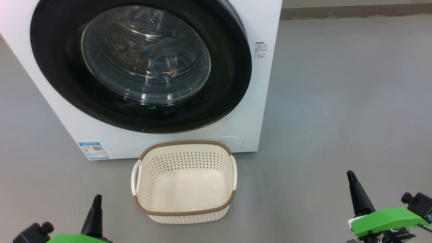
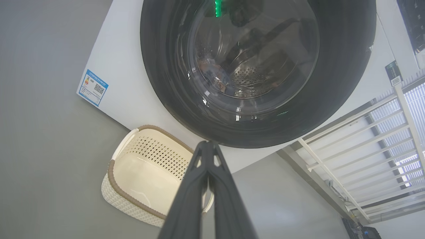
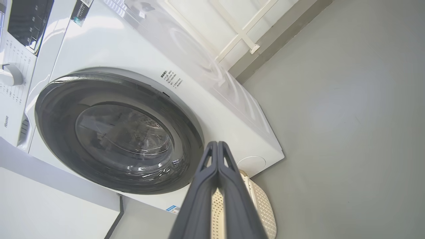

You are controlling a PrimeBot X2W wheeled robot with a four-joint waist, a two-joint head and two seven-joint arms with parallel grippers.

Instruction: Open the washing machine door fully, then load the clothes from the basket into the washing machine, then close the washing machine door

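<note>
The white washing machine [image 1: 263, 101] stands before me with its round black-rimmed door [image 1: 229, 84] shut flat against the front. Behind the door's glass, blue clothes [image 1: 162, 60] with orange-brown marks lie inside the drum. On the floor in front sits the cream perforated basket [image 1: 184, 148], brown-rimmed, with nothing in it. My left gripper [image 1: 97, 197] is shut and empty at the lower left, short of the basket. At the lower right my right gripper [image 1: 351, 173] is also shut and empty. The door [image 2: 166, 83], basket [image 2: 113, 166] and left gripper [image 2: 207, 143] show in the left wrist view; the right gripper [image 3: 217, 143] in the right wrist view.
Grey floor [image 1: 337, 101] spreads wide to the machine's right. A blue label sticker [image 1: 93, 150] marks the machine's lower left corner. A white railed frame [image 2: 365, 142] stands beyond the machine. A white control panel [image 3: 13, 49] sits above the door.
</note>
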